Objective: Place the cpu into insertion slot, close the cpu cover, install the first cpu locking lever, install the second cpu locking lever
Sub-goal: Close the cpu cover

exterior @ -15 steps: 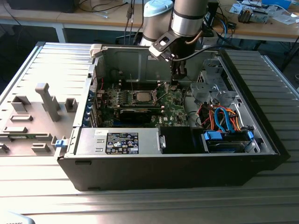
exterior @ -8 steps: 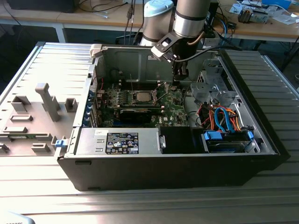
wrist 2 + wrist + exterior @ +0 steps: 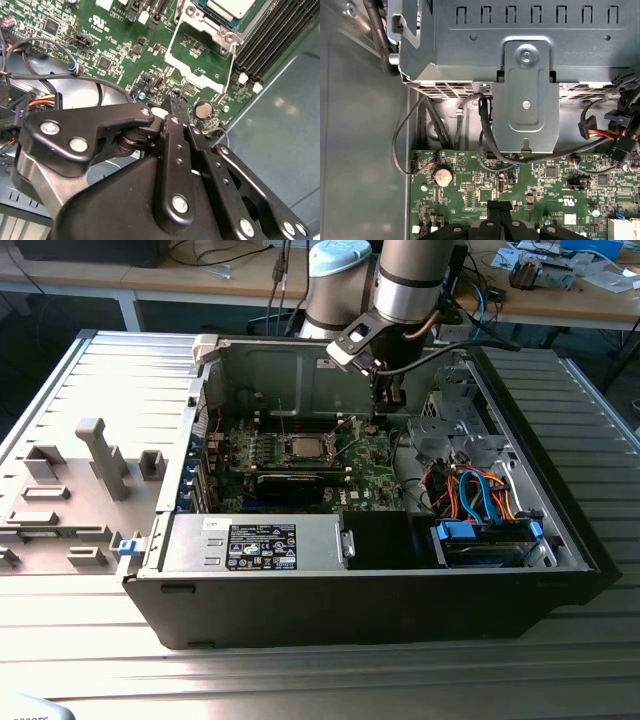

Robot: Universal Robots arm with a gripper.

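**Now at the cover stage, with a closed gripper beside the socket**

The arm reaches down into the open computer case (image 3: 300,610). The gripper (image 3: 177,102) has its fingers pressed together with nothing pinched between them; the first wrist view shows the same narrow black tip over the green motherboard (image 3: 560,195).

In the second wrist view the cpu (image 3: 231,7) lies flat in the insertion slot (image 3: 187,14), silvery top up. The cpu cover (image 3: 220,31) stands open, swung out from the socket toward the battery. Judging from that, only the first step appears done.

A thin arm of the open cover runs out from the slot's corner toward the round coin battery (image 3: 202,109), and a second arm (image 3: 172,42) runs out from the slot's other side. One locking lever stands upright at the socket's far side. The gripper tip sits near the battery and the open cover's free edge, apart from the slot itself. Contact with the cover cannot be made out.

The step in hand is most likely closing the cpu cover. That job calls for the closed tip to push the cover's free edge over and down onto the cpu, and stay clear of the battery and the small parts nearby.
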